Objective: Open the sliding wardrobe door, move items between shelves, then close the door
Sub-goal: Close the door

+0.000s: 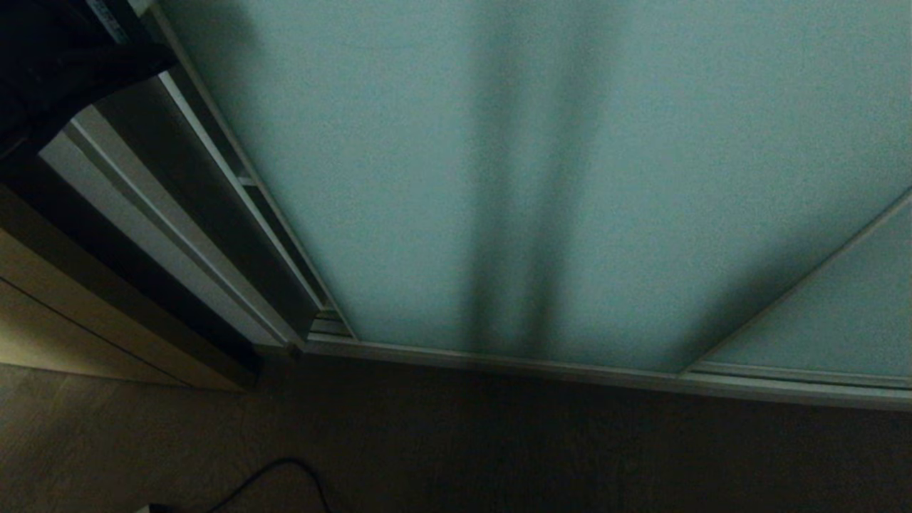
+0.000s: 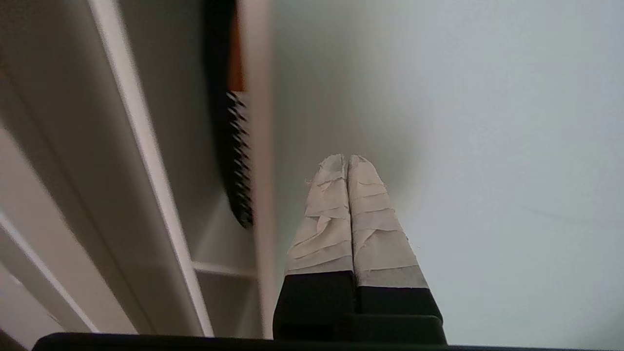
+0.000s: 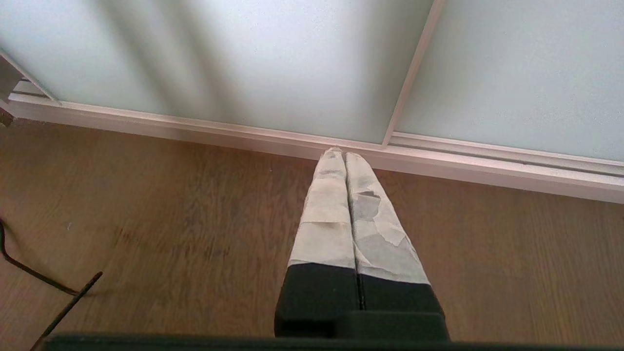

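Observation:
The frosted pale blue-green sliding wardrobe door (image 1: 442,178) fills most of the head view, with part of my left gripper in that view. In the left wrist view my left gripper (image 2: 346,158) is shut and empty. Its taped tips sit close in front of the door panel (image 2: 463,146), just beside the door's pale upright frame (image 2: 257,146). A narrow gap past that frame shows the wardrobe's inside: a dark item with a toothed edge and an orange part (image 2: 233,146), and a shelf edge (image 2: 224,269). My right gripper (image 3: 344,152) is shut, low over the floor, pointing at the bottom track (image 3: 487,168).
A second door panel (image 1: 841,313) overlaps at the right. A beige cabinet front (image 1: 64,313) stands left of the wardrobe. The dark part of my left gripper fills the top left corner. A black cable (image 1: 278,474) lies on the wooden floor (image 3: 146,219).

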Controlling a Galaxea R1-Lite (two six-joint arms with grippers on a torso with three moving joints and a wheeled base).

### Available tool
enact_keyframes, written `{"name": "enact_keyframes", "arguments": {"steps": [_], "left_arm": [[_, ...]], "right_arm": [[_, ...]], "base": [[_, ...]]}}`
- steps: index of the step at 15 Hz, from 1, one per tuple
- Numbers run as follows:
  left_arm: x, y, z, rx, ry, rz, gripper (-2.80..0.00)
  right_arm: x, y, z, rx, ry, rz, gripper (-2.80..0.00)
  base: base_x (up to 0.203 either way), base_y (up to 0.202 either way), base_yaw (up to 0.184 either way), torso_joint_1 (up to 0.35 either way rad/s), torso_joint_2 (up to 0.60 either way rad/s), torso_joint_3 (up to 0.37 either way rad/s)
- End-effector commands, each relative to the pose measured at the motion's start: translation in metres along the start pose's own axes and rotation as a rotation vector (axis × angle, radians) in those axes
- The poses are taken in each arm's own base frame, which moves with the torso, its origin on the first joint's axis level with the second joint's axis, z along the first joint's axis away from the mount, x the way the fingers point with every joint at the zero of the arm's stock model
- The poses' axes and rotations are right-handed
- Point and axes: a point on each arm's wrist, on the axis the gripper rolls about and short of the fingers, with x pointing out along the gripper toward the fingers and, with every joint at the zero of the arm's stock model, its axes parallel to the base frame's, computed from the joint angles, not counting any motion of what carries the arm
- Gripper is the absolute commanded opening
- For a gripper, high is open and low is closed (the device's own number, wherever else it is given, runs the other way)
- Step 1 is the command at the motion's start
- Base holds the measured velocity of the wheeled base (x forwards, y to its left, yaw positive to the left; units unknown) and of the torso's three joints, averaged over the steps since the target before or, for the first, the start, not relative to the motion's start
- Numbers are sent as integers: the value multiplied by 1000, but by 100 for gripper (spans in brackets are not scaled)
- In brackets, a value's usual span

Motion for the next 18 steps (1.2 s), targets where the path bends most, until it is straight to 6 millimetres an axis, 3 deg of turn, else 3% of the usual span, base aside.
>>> {"name": "enact_keyframes", "arguments": {"steps": [1,4,13,18], "left_arm": [[9,7,-10,13,-3,28,-280],[17,14,-18,18,-14,49,-280],[28,12,-31,-34,12,5,-280],[49,13,-49,-34,-8,10,-280]], "right_arm": [[0,0,0,0,-1,0,-280],[0,0,0,0,-1,0,-280],[0,0,0,0,-1,0,-280],[0,0,0,0,-1,0,-280]], "base": [[0,0,0,0,0,0],[0,0,0,0,0,0],[0,0,0,0,0,0],[0,0,0,0,0,0]]}}
